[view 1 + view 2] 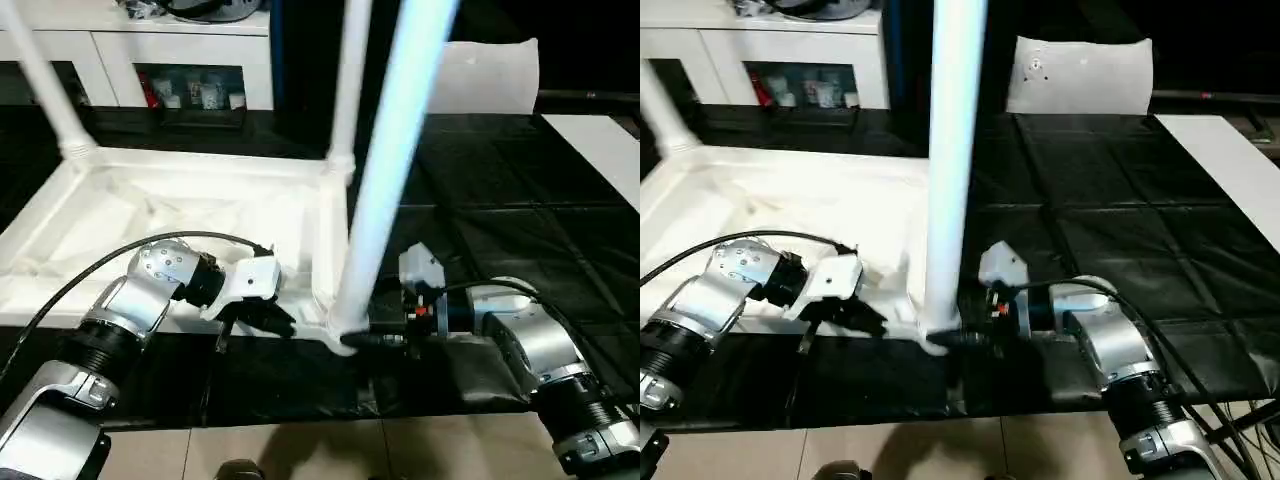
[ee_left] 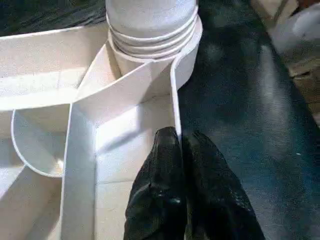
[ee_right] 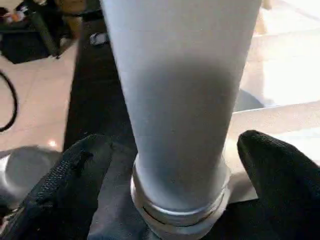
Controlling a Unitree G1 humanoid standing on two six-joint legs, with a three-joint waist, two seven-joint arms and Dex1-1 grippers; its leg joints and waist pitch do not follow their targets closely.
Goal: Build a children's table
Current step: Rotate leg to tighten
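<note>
At the near edge of the black work table [image 1: 520, 240] we saw the children's table [image 1: 170, 215] lying upside down. Our left gripper [image 2: 182, 145] pinched its near rim, jaws closed. Our right gripper [image 3: 175, 165] stood wide around the near corner leg [image 1: 385, 170]. Farther legs rose behind.

Black-covered work table [image 1: 1110, 230], white cabinet [image 1: 180, 45] behind (cluttered shelves)

Silver arms, blk jaws, blk cables.
</note>
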